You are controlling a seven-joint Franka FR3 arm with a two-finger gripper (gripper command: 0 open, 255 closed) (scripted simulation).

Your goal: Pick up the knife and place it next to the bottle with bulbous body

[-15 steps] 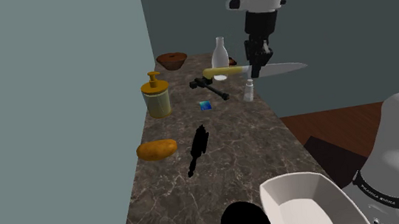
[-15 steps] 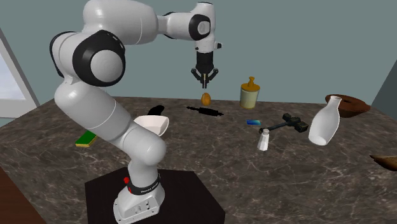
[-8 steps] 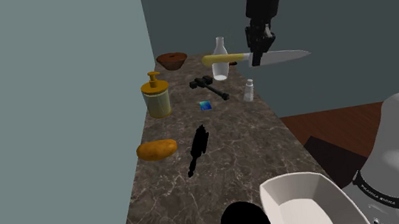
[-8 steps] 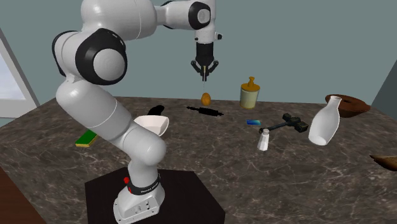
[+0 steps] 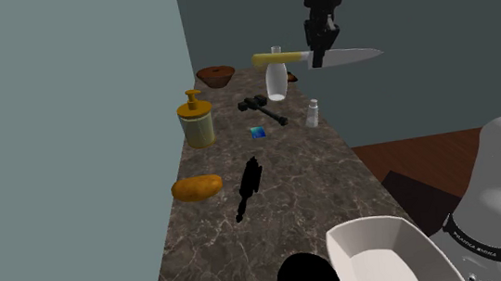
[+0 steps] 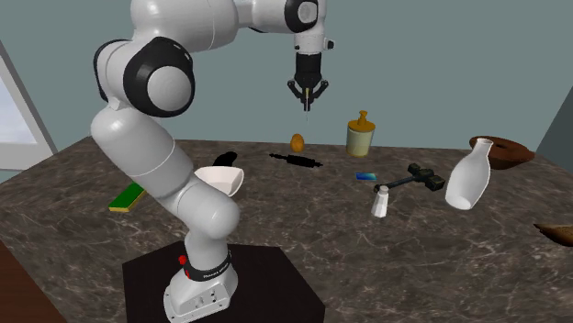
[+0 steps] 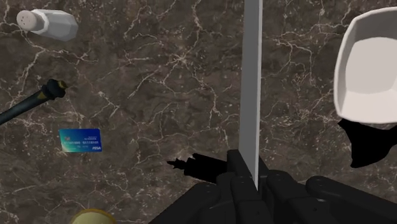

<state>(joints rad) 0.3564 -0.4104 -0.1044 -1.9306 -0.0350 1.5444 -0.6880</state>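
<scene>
Softly and evenly lit, rather dim over the dark marbled counter (image 5: 291, 196) in the shoulder view. Brightest on the upper curves of the white arm (image 6: 188, 23), greying toward the undersides: lit from above. Flat pale grey along the knife (image 7: 251, 83). Crisp from edge to edge.

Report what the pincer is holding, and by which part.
The pincer holds the knife, clamped at the base of its blade, right beside the yellow handle; the knife lies level in the grip.
</scene>
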